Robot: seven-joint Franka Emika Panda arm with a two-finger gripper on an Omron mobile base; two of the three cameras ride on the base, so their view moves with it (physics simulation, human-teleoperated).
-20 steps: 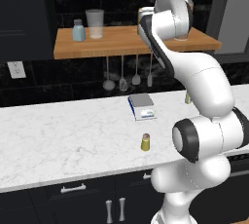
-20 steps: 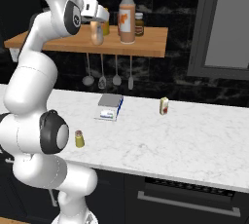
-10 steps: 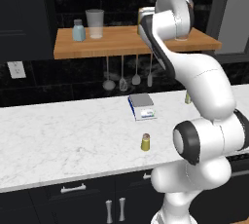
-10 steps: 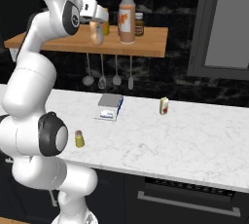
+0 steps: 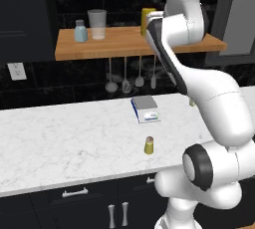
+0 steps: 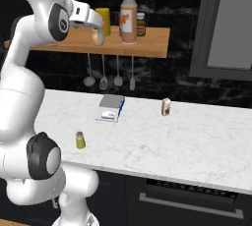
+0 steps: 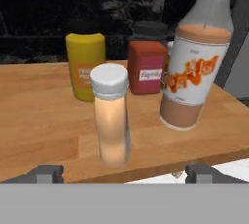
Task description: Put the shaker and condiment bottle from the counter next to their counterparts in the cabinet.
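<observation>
**Bottle's on the shelf, shaker still to go**

Your gripper point(image 7: 124, 172) is up at the shelf w/ jaws spread wide and nothing between them. In the hand view the two fingertips point(image 7: 46, 173) sit well apart at the bottom corners, and the condiment bottle point(image 7: 112, 116) stands upright on its own just ahead, midway between them, not touched by either pad as far as you can see.

That bottle is near the front edge of the cabinet point(image 7: 39, 121), the wooden plank. Just to its right stands its counterpart, the tall bottle point(image 7: 197, 67) w/ the orange label; close but apart. Behind are a yellow container point(image 7: 86, 67) and a red-labelled jar point(image 7: 147, 65).

So, judging from how things lie: first half looks done, bottle parked next to its match. From the right base view you see the same thing, the small bottle at the plank's front edge under the hand, the tall one a bit further right.

What's left: the shaker point(image 5: 149, 145). It's still down on the counter point(image 5: 60, 138), upright, near the front edge, a little in front of the small kitchen scale point(image 5: 146, 109). Its mate, the pale blue shaker point(image 5: 79, 31), is at the far left of the plank beside a clear glass point(image 5: 97, 24). That's where you need to end up.

A yellow striped little can point(image 6: 166, 106) also sits on the counter; not yours, leave it.
</observation>
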